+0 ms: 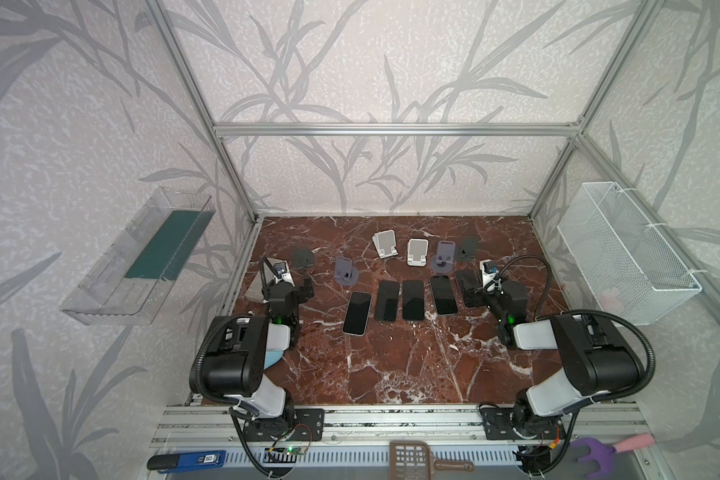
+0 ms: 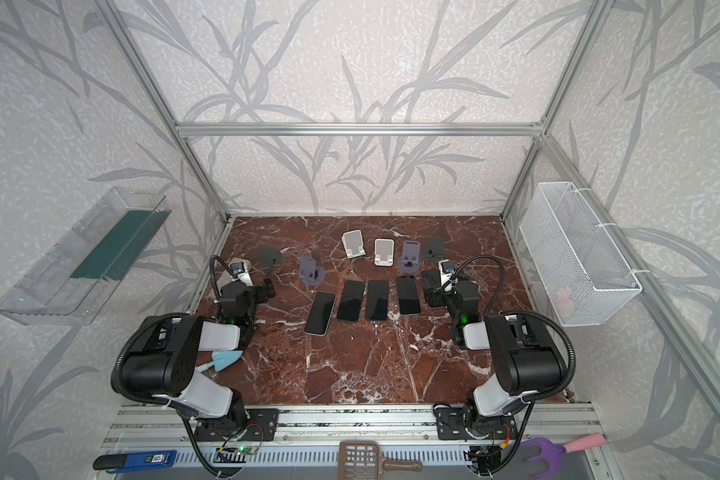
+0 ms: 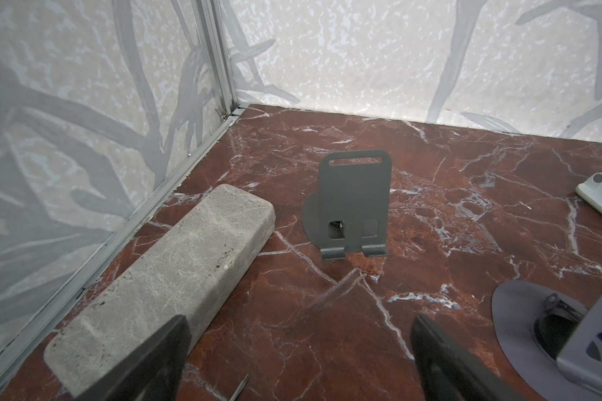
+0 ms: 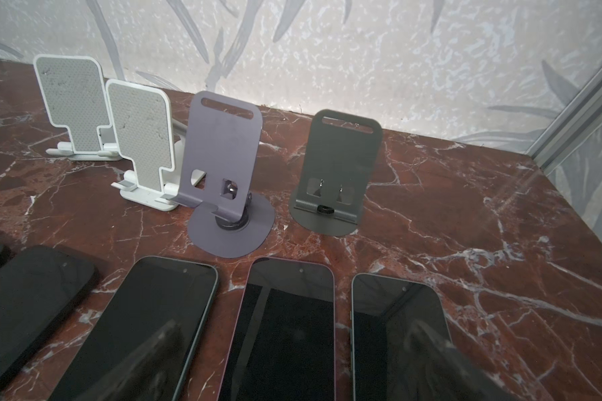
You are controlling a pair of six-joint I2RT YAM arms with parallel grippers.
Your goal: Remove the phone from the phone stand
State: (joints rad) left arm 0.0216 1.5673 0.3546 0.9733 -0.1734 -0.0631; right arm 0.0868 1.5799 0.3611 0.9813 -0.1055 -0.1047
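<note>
Several dark phones (image 1: 413,299) lie flat, screens up, in a row across the marble table (image 1: 391,365). Behind them stand several phone stands, all bare: dark grey (image 1: 303,259), purple (image 1: 345,272), two white (image 1: 385,243), purple (image 4: 223,152) and dark grey (image 4: 338,163). No phone rests on any stand in view. My left gripper (image 3: 301,330) is open and low over bare marble, facing the dark grey stand (image 3: 353,205). My right gripper (image 4: 296,343) is open, hovering over the near ends of the purple-edged phone (image 4: 285,330) and its neighbour (image 4: 397,323).
A grey stone block (image 3: 174,277) lies along the left wall beside my left gripper. A clear tray (image 1: 142,257) hangs on the left wall and a white wire basket (image 1: 624,253) on the right. A pale blue scoop (image 2: 221,361) lies under the left arm.
</note>
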